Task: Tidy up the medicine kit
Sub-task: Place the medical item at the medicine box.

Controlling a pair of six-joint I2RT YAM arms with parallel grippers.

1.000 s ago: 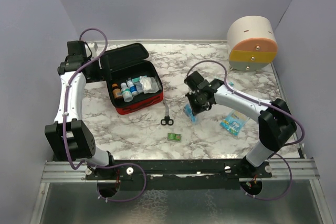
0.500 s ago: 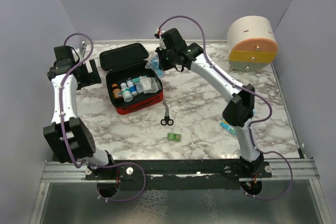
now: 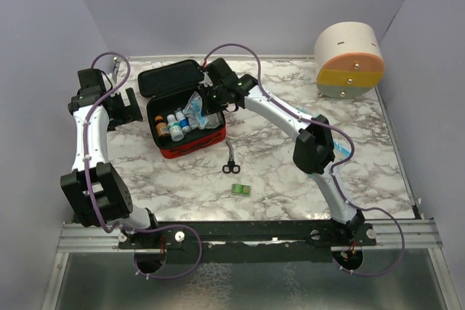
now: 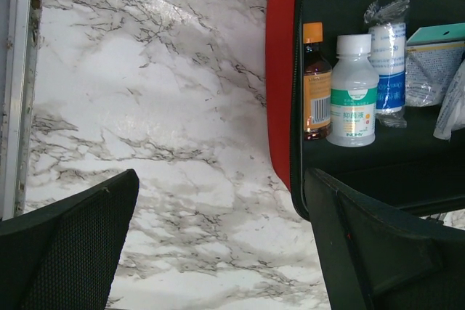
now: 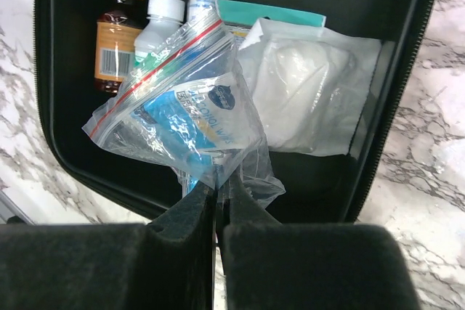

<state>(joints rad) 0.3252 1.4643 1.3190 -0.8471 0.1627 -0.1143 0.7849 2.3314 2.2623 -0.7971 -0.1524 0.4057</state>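
Observation:
The red medicine kit (image 3: 190, 147) lies open on the left of the marble table, lid back, black inside. It holds an amber bottle (image 5: 118, 30), a white bottle (image 5: 160, 23), a teal box (image 5: 272, 14) and a white gauze pack (image 5: 309, 96). My right gripper (image 5: 216, 186) is shut on a clear zip bag of blue alcohol wipes (image 5: 185, 117) and holds it above the kit's inside; the bag also shows in the top view (image 3: 195, 104). My left gripper (image 3: 123, 107) is open and empty, left of the kit's red wall (image 4: 280, 85).
Black scissors (image 3: 230, 160) and a small green packet (image 3: 240, 190) lie in front of the kit. A blue packet (image 3: 336, 147) shows behind the right arm. The round cream, orange, yellow and grey drawer container (image 3: 349, 61) stands at the back right.
My right gripper carried the wipes bag from the table's middle right, up past the kit's lid, and now down over the open kit. My left gripper shifted slightly beside the kit.

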